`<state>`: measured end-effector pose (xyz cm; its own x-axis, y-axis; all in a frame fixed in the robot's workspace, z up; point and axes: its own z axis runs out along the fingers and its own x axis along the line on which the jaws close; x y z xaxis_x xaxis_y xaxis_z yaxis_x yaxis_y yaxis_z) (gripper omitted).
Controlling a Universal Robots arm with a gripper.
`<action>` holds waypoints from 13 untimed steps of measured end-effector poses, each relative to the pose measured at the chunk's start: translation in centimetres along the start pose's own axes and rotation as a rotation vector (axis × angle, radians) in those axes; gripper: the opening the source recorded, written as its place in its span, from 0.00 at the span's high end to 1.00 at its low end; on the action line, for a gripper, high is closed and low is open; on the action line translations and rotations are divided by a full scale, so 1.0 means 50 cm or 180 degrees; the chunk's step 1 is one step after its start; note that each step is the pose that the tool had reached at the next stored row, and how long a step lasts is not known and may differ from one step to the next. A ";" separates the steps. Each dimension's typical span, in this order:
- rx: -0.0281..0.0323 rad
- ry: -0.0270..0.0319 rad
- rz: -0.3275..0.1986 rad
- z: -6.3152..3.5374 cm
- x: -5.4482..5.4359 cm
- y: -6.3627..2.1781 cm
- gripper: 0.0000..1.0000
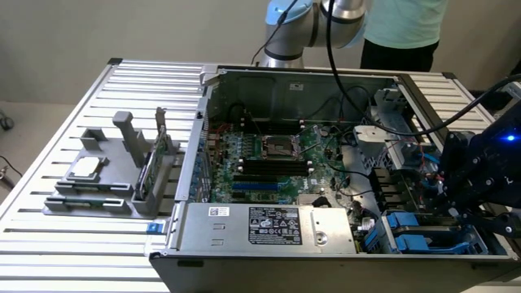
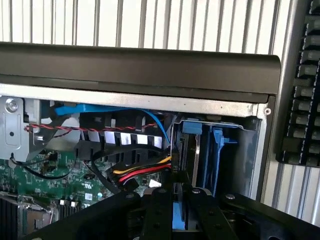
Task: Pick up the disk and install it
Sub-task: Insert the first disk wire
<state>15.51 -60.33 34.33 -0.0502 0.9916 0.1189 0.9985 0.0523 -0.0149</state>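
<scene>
I have the gripper (image 1: 456, 210) down in the open computer case (image 1: 301, 82), at the drive bay corner on the exterior view's right. In the wrist view my fingers (image 2: 159, 212) are clamped on the disk (image 2: 178, 212), pinching its blue bracket edge, beside the blue drive bays (image 2: 207, 150). The case sits on the slatted counter (image 1: 73, 244)

1. Work surface: slatted silver metal table (image 1: 49, 232), ribs running across its width.
2. Rear wall (image 1: 122, 27): plain beige, evenly lit.
3. Floor (image 1: 21, 122): light-coloured, visible at the exterior view's left.
</scene>
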 end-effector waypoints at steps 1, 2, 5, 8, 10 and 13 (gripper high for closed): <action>-0.0001 -0.0008 0.0019 0.001 0.000 0.001 0.83; -0.0003 -0.0016 0.0040 0.003 0.000 0.002 0.83; -0.0007 -0.0042 0.0092 0.007 -0.001 0.005 0.83; -0.0006 -0.0076 0.0128 0.010 0.000 0.006 0.83; 0.0016 -0.0106 0.0142 0.010 0.001 0.007 0.83; 0.0075 -0.0133 0.0155 0.011 0.005 0.007 0.83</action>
<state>15.82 -60.01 33.81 -0.0029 0.9971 0.0760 0.9990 0.0062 -0.0432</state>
